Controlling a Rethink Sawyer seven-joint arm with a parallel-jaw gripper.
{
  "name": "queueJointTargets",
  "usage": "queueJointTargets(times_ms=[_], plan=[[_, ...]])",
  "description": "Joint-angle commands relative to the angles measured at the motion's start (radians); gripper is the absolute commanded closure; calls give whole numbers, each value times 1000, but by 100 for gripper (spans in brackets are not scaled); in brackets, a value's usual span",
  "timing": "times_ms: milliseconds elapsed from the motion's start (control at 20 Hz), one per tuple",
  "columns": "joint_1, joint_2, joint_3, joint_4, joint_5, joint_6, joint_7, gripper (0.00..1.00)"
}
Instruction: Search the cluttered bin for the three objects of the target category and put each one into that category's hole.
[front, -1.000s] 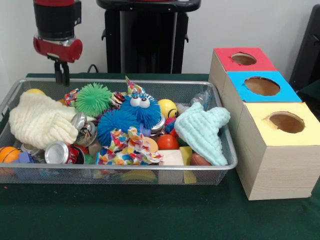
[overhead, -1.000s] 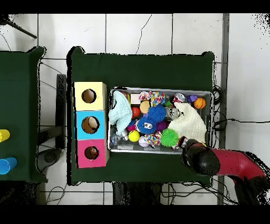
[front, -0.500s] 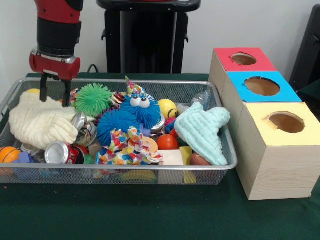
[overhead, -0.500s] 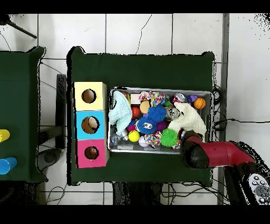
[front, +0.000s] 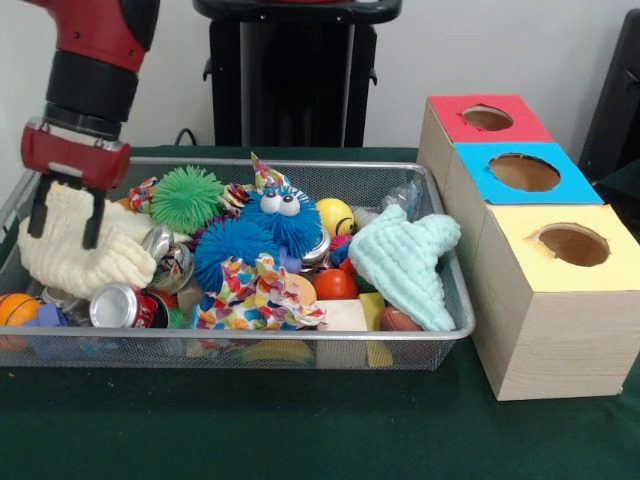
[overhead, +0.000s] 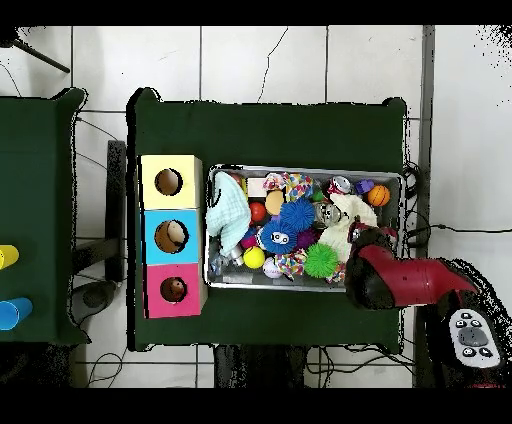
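Note:
My gripper (front: 65, 238) hangs open at the left end of the wire bin (front: 300, 338), its two black fingers straddling the top of a cream knitted cloth (front: 95, 258). In the overhead view the gripper (overhead: 372, 236) and red arm cover part of that cream cloth (overhead: 335, 238). A mint cloth (front: 405, 260) is draped at the bin's right end, beside the boxes. Between the cloths lie a green spiky ball (front: 187, 198), blue fuzzy toys (front: 235, 248), crushed cans (front: 115, 305) and small balls. Nothing is held.
Three wooden boxes with round holes stand right of the bin: red top (front: 450, 125), blue top (front: 490, 190), yellow top (front: 520, 250). An orange ball (front: 15, 308) sits in the bin's near-left corner. Green cloth covers the table (front: 300, 430).
The gripper has moved from above the bin's back rim forward into the bin's left end, onto the cream cloth. Its fingers have spread apart.

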Motion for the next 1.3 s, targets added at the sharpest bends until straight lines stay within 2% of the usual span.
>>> queueJointTargets(times_ms=[50,100,150,200,250,300,400,500,800,1150,1300], plan=[[-133,129,55,-130,26,45,44,0],[-203,135,151,-116,17,122,-5,0],[-246,151,204,-108,29,174,-41,0],[-312,179,290,-93,47,259,-113,0],[-337,199,321,-92,60,302,-145,0],[-374,228,368,-88,88,389,-208,0],[-410,258,416,-82,121,478,-266,0],[-425,259,436,-63,153,537,-283,0],[-413,165,443,19,170,578,-274,0],[-402,132,458,44,112,514,-249,0],[-375,103,442,53,87,473,-222,0]])
